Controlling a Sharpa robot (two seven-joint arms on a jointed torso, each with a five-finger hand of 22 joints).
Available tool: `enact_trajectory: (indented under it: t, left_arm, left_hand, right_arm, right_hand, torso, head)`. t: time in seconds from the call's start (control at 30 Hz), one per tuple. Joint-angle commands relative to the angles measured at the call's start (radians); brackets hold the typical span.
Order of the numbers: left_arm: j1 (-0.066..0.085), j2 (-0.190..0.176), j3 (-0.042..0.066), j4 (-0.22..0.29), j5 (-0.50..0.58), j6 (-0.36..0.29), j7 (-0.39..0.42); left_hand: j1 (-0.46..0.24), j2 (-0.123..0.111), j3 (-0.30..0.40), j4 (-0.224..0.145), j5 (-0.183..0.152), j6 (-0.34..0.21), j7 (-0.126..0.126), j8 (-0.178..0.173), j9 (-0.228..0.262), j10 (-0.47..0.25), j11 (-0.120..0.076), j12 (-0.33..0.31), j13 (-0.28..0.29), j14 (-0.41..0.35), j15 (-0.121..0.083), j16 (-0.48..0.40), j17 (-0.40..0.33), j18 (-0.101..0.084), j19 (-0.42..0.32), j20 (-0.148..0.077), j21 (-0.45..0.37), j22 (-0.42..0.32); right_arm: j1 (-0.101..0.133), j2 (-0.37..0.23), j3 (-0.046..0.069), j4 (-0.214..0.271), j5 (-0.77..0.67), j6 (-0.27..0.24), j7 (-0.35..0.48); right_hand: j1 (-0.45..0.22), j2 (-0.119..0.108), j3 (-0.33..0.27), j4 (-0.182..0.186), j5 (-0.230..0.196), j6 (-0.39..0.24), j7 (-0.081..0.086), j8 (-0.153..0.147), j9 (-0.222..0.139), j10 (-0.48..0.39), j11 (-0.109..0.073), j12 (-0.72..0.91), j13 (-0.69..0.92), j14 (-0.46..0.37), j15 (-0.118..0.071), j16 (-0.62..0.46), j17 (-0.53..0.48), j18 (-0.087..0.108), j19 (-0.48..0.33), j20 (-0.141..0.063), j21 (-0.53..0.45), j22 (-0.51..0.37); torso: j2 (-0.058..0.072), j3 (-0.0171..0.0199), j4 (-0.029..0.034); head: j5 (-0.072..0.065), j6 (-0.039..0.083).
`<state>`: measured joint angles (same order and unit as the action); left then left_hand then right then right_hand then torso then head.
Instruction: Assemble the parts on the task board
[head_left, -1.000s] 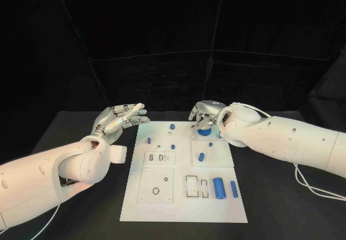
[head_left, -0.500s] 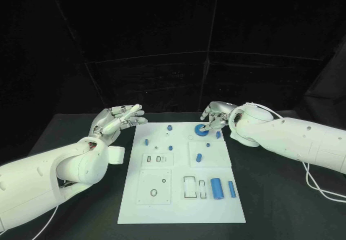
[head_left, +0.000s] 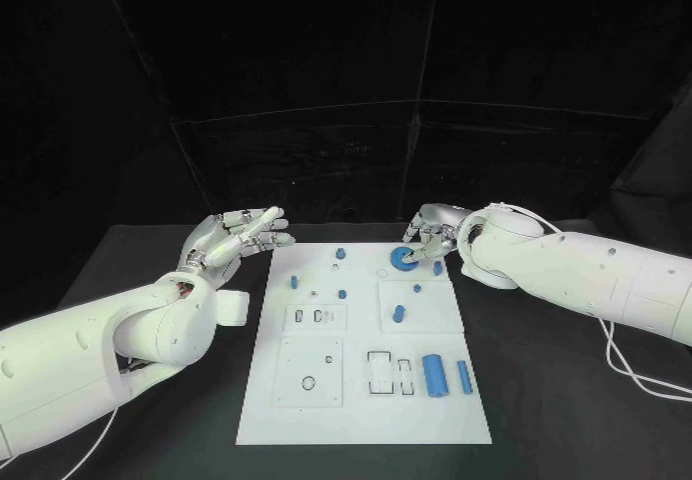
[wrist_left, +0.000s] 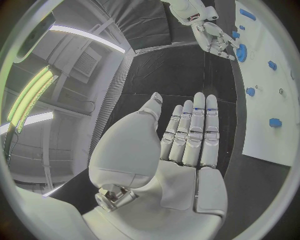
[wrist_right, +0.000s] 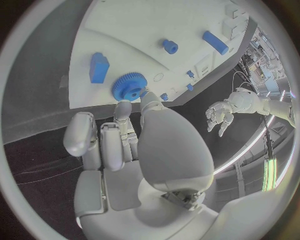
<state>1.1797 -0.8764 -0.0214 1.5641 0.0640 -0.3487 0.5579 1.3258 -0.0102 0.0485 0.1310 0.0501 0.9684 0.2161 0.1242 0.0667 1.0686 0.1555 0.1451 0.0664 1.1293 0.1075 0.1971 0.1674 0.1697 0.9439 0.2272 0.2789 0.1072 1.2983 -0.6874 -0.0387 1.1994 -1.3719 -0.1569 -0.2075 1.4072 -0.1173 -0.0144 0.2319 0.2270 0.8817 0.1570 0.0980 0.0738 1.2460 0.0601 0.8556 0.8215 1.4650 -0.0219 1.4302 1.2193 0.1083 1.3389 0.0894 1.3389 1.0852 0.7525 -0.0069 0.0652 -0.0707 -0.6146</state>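
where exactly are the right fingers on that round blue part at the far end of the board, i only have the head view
observer: the right wrist view shows the blue gear lying flat on the task board. The right hand has two fingertips at the gear's rim, on the hand's side. I cannot tell whether they pinch it.
operator: anything close that could get knocked
observer: a small blue block lies on the board just beside the gear, apart from it.
operator: is the left hand carrying anything
observer: no. The left wrist view shows the left hand with a bare palm and straight fingers, holding nothing.
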Motion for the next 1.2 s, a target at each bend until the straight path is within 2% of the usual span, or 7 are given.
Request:
enact_trajectory:
  t: [0.03,0.37,0.77,0.93,1.2]
  left_arm:
    - [0.002,0.001,0.001,0.000,-0.005,0.015,0.007]
    - [0.002,0.001,0.000,-0.003,-0.005,0.015,0.006]
    - [0.001,0.003,0.000,-0.007,-0.005,0.017,0.006]
    - [0.001,0.004,0.000,-0.008,-0.005,0.018,0.005]
    - [0.001,0.003,0.000,-0.008,-0.005,0.020,0.003]
  left_hand:
    - [-0.001,0.010,-0.002,-0.005,0.000,0.004,0.004,-0.007,-0.001,-0.001,0.007,-0.004,-0.001,-0.002,0.007,-0.004,0.001,0.013,0.007,-0.001,-0.006,-0.001]
    - [-0.001,0.012,-0.003,-0.006,0.000,0.005,0.003,-0.007,-0.001,0.001,0.006,-0.004,-0.001,-0.001,0.007,-0.005,0.002,0.014,0.007,-0.001,-0.007,-0.002]
    - [-0.001,0.012,-0.003,-0.006,0.000,0.005,0.003,-0.007,-0.001,0.001,0.006,-0.004,-0.001,-0.001,0.007,-0.005,0.002,0.014,0.007,-0.001,-0.007,-0.002]
    - [-0.001,0.012,-0.003,-0.006,0.000,0.005,0.003,-0.007,-0.001,0.001,0.006,-0.004,-0.001,-0.001,0.007,-0.005,0.002,0.014,0.007,-0.001,-0.007,-0.002]
    - [-0.001,0.012,-0.003,-0.006,0.000,0.005,0.003,-0.007,-0.001,0.001,0.006,-0.004,-0.001,-0.001,0.007,-0.005,0.002,0.014,0.007,-0.001,-0.007,-0.002]
  right_arm:
    - [0.001,0.002,0.000,-0.002,0.005,0.045,0.009]
    - [-0.001,0.007,0.000,-0.008,0.005,0.063,0.013]
    - [-0.004,0.016,0.000,-0.016,-0.004,0.057,0.006]
    - [-0.010,0.021,0.000,-0.012,-0.081,0.039,-0.019]
    - [-0.019,0.023,0.000,0.013,-0.201,0.010,-0.047]
  right_hand:
    - [0.012,0.004,-0.005,0.004,0.005,0.004,-0.004,0.008,0.000,0.014,0.000,0.034,0.036,0.051,0.004,0.009,0.016,-0.016,0.008,-0.001,0.008,0.008]
    - [0.019,0.012,-0.007,0.005,0.014,0.010,-0.005,0.013,0.001,0.018,0.000,0.065,0.072,0.051,0.004,0.013,0.022,-0.016,0.008,0.000,0.011,0.013]
    - [0.058,0.044,0.010,-0.020,0.055,0.042,-0.012,0.032,0.004,0.043,-0.007,0.146,0.162,0.053,-0.001,0.022,0.040,-0.019,0.014,-0.005,0.021,0.029]
    - [0.086,0.068,0.038,-0.040,0.022,0.066,-0.014,0.041,0.005,0.057,-0.011,0.180,0.200,0.054,-0.004,0.025,0.048,-0.021,0.018,-0.007,0.027,0.040]
    - [0.090,0.065,0.055,-0.050,-0.003,0.080,-0.016,0.044,0.003,0.068,-0.012,0.205,0.229,0.055,-0.005,0.029,0.058,-0.023,0.023,-0.008,0.033,0.051]
  torso:
    - [0.000,-0.0003,-0.0011]
    - [0.000,0.0002,-0.0004]
    - [0.000,0.0001,-0.0010]
    - [0.000,0.0001,0.0001]
    - [0.000,-0.0005,-0.0005]
  head:
    - [-0.002,0.000]
    - [-0.002,-0.002]
    - [-0.004,-0.005]
    - [-0.003,-0.007]
    - [-0.003,-0.009]
